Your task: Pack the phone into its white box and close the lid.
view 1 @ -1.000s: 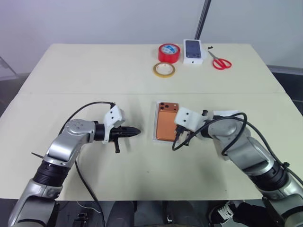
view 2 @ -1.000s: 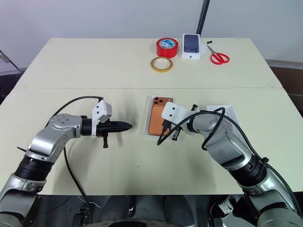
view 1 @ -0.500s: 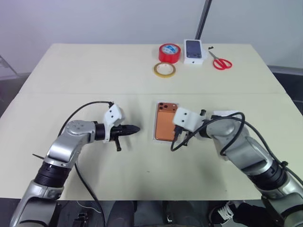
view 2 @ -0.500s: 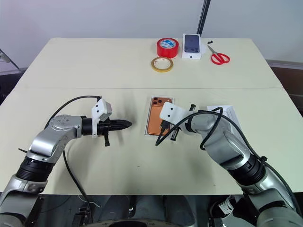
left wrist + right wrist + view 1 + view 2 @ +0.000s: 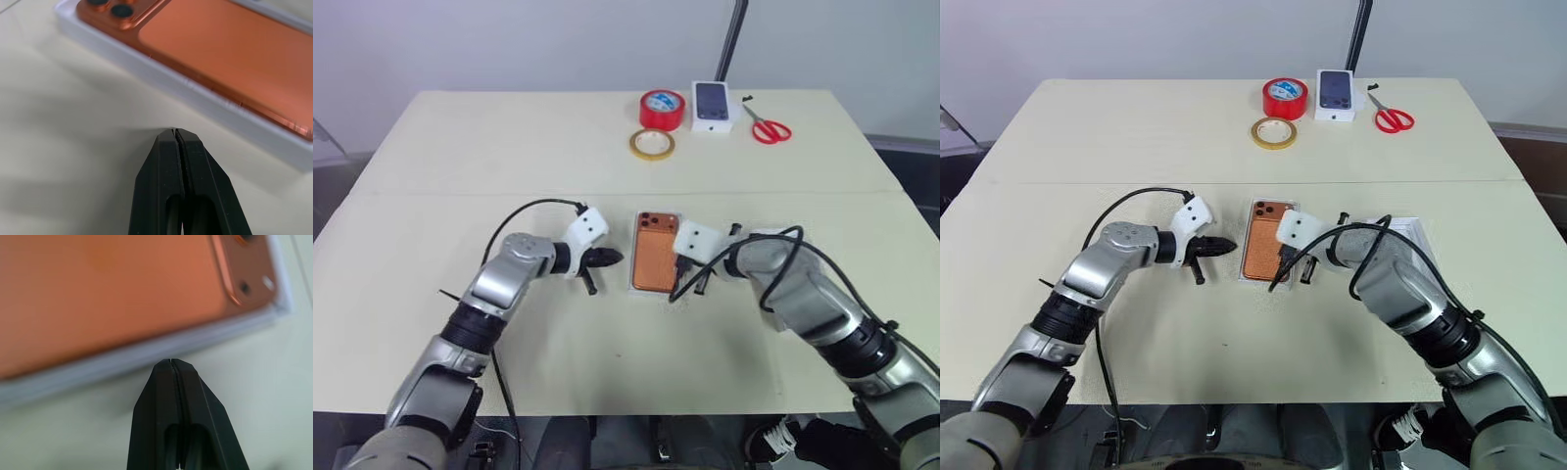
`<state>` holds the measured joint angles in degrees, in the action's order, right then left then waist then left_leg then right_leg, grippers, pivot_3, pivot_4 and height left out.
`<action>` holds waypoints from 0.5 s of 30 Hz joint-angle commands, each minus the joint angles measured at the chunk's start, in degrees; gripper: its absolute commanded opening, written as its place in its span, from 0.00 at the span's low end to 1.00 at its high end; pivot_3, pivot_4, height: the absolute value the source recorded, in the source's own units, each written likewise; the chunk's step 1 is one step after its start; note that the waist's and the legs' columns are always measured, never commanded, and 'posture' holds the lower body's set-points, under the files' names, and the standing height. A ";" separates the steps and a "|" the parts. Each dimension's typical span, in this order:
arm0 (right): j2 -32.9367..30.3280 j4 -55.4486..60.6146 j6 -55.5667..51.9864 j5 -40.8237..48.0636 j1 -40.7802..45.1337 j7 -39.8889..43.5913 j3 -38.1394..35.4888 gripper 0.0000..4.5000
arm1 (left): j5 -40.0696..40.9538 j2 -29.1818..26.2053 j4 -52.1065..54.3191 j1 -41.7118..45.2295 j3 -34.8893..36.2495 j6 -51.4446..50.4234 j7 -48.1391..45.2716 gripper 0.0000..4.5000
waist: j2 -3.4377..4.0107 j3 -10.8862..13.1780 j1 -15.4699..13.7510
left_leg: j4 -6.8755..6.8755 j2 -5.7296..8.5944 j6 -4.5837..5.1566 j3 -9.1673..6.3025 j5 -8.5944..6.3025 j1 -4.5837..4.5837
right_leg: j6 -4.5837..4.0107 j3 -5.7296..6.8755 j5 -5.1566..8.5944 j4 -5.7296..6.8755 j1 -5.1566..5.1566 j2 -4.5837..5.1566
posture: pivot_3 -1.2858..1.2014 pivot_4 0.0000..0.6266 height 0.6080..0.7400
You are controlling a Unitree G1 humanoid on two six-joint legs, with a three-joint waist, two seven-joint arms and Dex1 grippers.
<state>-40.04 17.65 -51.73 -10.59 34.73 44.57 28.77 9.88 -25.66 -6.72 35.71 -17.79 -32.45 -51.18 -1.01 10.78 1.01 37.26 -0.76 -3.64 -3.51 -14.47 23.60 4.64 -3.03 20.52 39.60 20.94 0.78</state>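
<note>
**Phone seated in tray, lid not yet on: risk of shoving the box**

Left claw (image 5: 613, 258): fingers pressed together, holding nothing, tip just beside the left long wall of the white box (image 5: 161, 83), low over the tabletop (image 5: 509, 157). Right claw (image 5: 170, 364): fingers likewise together and empty, tip just beside the opposite long wall. Whether either tip touches the wall cannot be told.

The phone (image 5: 657, 258) lies face down inside the white box, lens cluster at the far end, its back roughly level with the rim. The lid (image 5: 1412, 231) lies on the tabletop to the right of the box, largely behind the right forearm, well apart from the box opening.

Judged hazards:
- Both claws bracket a light tray. An uneven push from one side could slide or rotate it, and the phone with it.
- A tip riding over the thin rim could scrape the phone's back or lever it out of the tray.
- The lid sits beneath the right arm and its cable; a sweep of that arm could knock it away.
- A closed claw cannot pick up the lid; it must first open.

Count:
- claws: two
- orange phone: one
- white box: one
- lid: one
- tape rolls: two, the red tape (image 5: 663, 108) and the yellow tape (image 5: 652, 144)
- small printed box (image 5: 713, 106): one
- scissors (image 5: 767, 126): one pair
</note>
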 commanded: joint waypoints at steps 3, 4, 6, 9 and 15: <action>-0.61 4.39 0.32 -0.50 0.86 1.22 -0.76 0.00 | 1.47 3.60 4.70 1.92 -2.99 -2.79 -2.88 0.01 | 0.00 0.00 -0.16 | 0.01 0.01 0.00 -0.01 0.00 0.00 | 0.00 0.00 0.00 0.00 -0.01 0.00 | 0.52 0.24 1.00; -1.40 5.28 0.25 -0.43 0.42 1.73 -1.08 0.00 | 1.38 4.17 5.04 2.20 -3.74 -3.08 -3.43 0.01 | 0.00 0.00 -0.34 | 0.01 0.02 0.00 -0.01 0.00 0.00 | 0.00 0.00 0.00 0.00 -0.01 0.01 | 0.52 0.24 1.00; -2.76 6.68 0.10 -0.18 -0.29 2.47 -1.60 0.00 | 0.88 4.88 5.36 2.55 -4.92 -3.23 -4.20 0.01 | 0.00 0.00 -0.41 | 0.03 0.07 0.00 -0.01 0.00 0.01 | 0.00 0.01 0.00 -0.01 -0.03 0.01 | 0.52 0.24 1.00; -7.29 11.36 -0.84 0.84 -3.53 4.55 -3.95 0.00 | 0.18 7.29 5.31 3.56 -8.11 -2.83 -5.66 0.01 | 0.00 0.00 -0.75 | 0.05 0.09 0.00 -0.03 0.00 0.02 | 0.01 0.02 0.00 -0.05 -0.07 0.07 | 0.52 0.24 1.00; -16.43 19.80 -3.06 3.01 -14.02 7.72 -10.35 0.00 | -1.12 13.79 1.60 5.61 -13.03 -1.43 -6.91 0.01 | 0.03 -0.01 -1.16 | 0.10 0.13 0.04 -0.04 -0.02 0.05 | 0.01 0.03 0.00 -0.11 -0.12 0.03 | 0.52 0.24 1.00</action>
<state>-56.36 31.75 -54.97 -10.41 21.76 50.19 19.33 8.51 -14.24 -6.13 39.23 -29.98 -35.95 -57.67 -0.99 10.77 -0.15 37.35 -0.64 -3.61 -3.56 -14.50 23.66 4.65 -3.00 20.53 39.50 20.82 0.80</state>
